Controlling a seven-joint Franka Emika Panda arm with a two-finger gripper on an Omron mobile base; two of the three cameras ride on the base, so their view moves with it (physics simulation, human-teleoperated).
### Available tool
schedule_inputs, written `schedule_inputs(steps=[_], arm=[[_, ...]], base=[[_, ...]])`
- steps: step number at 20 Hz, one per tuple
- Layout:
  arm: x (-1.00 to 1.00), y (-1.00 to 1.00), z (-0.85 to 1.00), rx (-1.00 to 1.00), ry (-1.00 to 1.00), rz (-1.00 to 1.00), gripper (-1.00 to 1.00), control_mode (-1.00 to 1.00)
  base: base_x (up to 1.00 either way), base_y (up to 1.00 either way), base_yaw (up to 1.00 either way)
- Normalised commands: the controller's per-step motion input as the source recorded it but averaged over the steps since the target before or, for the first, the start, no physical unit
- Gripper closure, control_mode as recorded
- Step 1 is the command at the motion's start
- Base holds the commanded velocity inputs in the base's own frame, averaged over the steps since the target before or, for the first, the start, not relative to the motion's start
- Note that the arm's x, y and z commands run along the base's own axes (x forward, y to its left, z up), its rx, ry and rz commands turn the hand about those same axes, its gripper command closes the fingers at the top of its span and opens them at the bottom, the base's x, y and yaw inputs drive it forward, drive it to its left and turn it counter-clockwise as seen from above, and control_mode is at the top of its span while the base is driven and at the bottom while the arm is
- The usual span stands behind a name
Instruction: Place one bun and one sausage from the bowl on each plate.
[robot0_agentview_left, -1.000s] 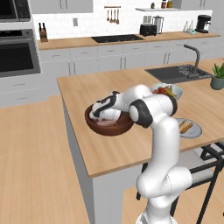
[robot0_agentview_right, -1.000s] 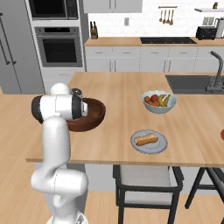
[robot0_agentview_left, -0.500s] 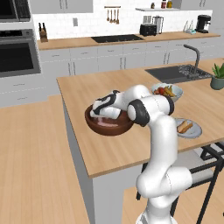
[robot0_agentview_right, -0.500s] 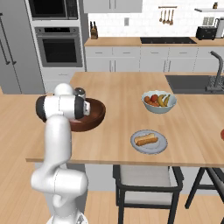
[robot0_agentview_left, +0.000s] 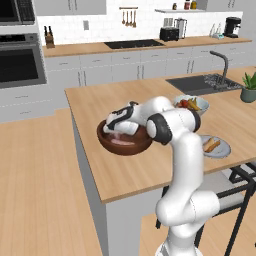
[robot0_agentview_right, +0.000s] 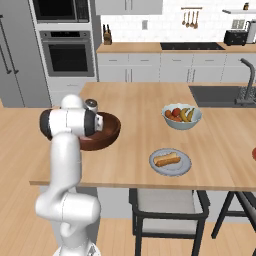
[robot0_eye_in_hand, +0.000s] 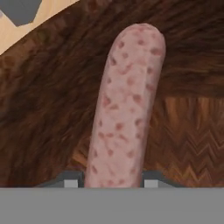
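Jaws clamped on the sausage, gripper down inside the wooden bowl on the island counter

The gripper sits low inside the bowl, walled by its dark sides, with the sausage lying between the jaws. Above the bowl the way is open. To the right, bare counter runs between the bowl and the grey plate; the fruit bowl stands farther back, well apart from both.
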Motion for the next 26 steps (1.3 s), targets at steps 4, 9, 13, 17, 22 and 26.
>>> schedule_inputs(steps=[4,9,13,17,22,26], arm=[[-0.49,-0.23,1.0,0.0,-0.26,-0.08,1.0,-1.0],[-0.9,-0.72,1.0,-0.03,-0.11,-0.27,1.0,-1.0],[-0.61,-1.0,1.0,0.0,0.15,-0.4,1.0,-1.0],[-0.48,-1.0,1.0,0.0,0.2,-0.4,1.0,-1.0],[-0.35,-1.0,0.73,0.0,0.35,-0.41,1.0,-1.0],[-0.51,-1.0,-0.1,0.04,0.19,-0.34,1.0,-1.0]], base=[[0.0,0.0,0.0],[0.0,0.0,0.0],[0.0,0.0,0.0],[0.0,0.0,0.0],[0.0,0.0,0.0],[0.0,0.0,0.0]])
